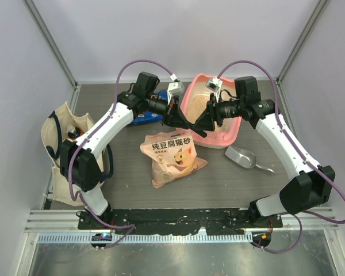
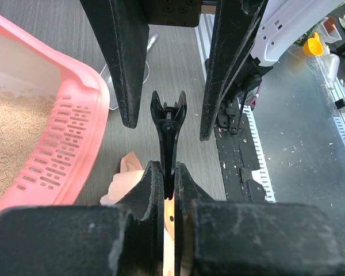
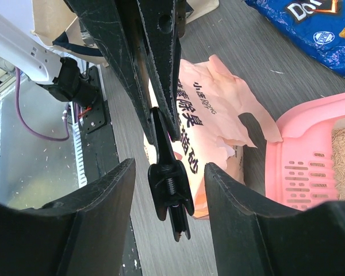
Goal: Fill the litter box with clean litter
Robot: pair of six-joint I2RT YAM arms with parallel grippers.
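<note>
Nearest, the litter bag [image 1: 172,155] lies flat on the table [image 1: 132,184], a metal scoop [image 1: 241,156] to its right. Above the bag's far edge, the left gripper [image 2: 168,178] is clamped on a black clip [image 2: 168,123]. The right gripper [image 3: 169,172] has its fingers [image 3: 103,213] spread either side of that clip. Beyond, the pink litter box [image 2: 75,115] holds some litter [image 2: 17,132].

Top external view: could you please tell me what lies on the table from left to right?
Cream tote bag, blue chip bag, cat litter bag, pink litter box, metal scoop.
</note>
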